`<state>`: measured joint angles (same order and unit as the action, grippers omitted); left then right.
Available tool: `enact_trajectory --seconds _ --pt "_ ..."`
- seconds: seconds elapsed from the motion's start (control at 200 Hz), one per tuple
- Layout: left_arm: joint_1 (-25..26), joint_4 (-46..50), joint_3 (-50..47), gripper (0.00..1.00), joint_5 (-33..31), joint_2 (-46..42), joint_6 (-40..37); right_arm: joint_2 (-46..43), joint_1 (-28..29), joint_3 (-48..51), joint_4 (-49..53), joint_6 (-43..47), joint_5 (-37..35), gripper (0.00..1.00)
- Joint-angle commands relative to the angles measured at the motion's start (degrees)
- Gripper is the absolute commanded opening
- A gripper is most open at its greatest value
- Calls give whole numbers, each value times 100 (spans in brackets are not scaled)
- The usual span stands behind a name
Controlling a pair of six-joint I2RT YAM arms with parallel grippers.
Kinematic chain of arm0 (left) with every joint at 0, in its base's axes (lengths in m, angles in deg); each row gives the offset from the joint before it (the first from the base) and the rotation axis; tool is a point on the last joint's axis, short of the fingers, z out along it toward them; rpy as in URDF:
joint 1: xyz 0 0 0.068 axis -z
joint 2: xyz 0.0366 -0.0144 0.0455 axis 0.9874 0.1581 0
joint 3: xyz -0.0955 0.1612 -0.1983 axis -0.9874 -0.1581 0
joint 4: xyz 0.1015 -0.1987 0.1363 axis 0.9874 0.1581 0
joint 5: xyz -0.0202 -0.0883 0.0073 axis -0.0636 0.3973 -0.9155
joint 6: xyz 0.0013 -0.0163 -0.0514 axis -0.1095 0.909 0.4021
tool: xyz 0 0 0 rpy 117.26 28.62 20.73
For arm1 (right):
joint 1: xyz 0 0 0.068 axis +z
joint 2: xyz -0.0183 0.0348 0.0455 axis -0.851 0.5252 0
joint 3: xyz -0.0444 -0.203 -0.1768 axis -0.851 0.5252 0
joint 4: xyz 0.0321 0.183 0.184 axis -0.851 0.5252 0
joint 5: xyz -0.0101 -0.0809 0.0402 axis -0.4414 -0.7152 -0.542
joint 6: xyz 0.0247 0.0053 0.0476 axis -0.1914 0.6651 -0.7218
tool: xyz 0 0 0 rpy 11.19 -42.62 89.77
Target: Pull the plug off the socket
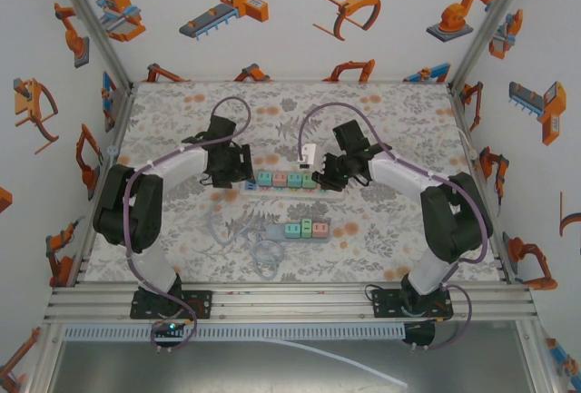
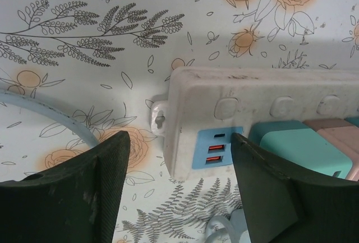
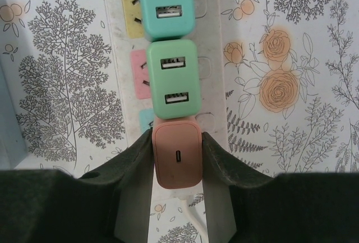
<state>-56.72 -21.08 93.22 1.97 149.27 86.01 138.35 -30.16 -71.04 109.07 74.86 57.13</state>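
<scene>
From above, the strip point(image 1: 277, 178) lies across the middle of the table, with the left gripper point(image 1: 234, 168) at its left end and the right gripper point(image 1: 329, 173) at its right end; a second strip point(image 1: 307, 230) lies nearer, apart from both. In the left wrist view the jaws stand partly open and hold nothing. One finger point(image 2: 84, 192) is over bare table just left of the strip's end. The other is by the USB panel point(image 2: 216, 147) and a teal plug point(image 2: 297, 147); whether it presses on the strip I cannot tell. In the right wrist view the fingers point(image 3: 129, 164) are closed narrow on both sides of the pink plug point(image 3: 177, 156), which sits in the end socket, just beside a green plug point(image 3: 173, 80). The step in hand looks like the pull itself. It should go best straight out along the prongs, without rocking or twisting. The left arm should first bear firmly on the strip so that it cannot lift with the plug, and the grip should keep off the green neighbour.
</scene>
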Motion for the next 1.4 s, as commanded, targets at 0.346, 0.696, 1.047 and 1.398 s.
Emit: enact_trajectory --seconds 0.346,0.696,1.047,1.398 --pt "15 290 -492 66 -504 41 -137 -298 5 -278 391 -121 249 15" --pt "12 232 -598 65 -672 77 -82 -359 5 -383 431 -251 260 12" --pt "16 201 -634 65 -678 -199 -74 -607 -4 -382 422 -270 173 12" --pt "12 415 -457 70 -551 -681 -96 -1053 -4 -507 450 -411 230 12"
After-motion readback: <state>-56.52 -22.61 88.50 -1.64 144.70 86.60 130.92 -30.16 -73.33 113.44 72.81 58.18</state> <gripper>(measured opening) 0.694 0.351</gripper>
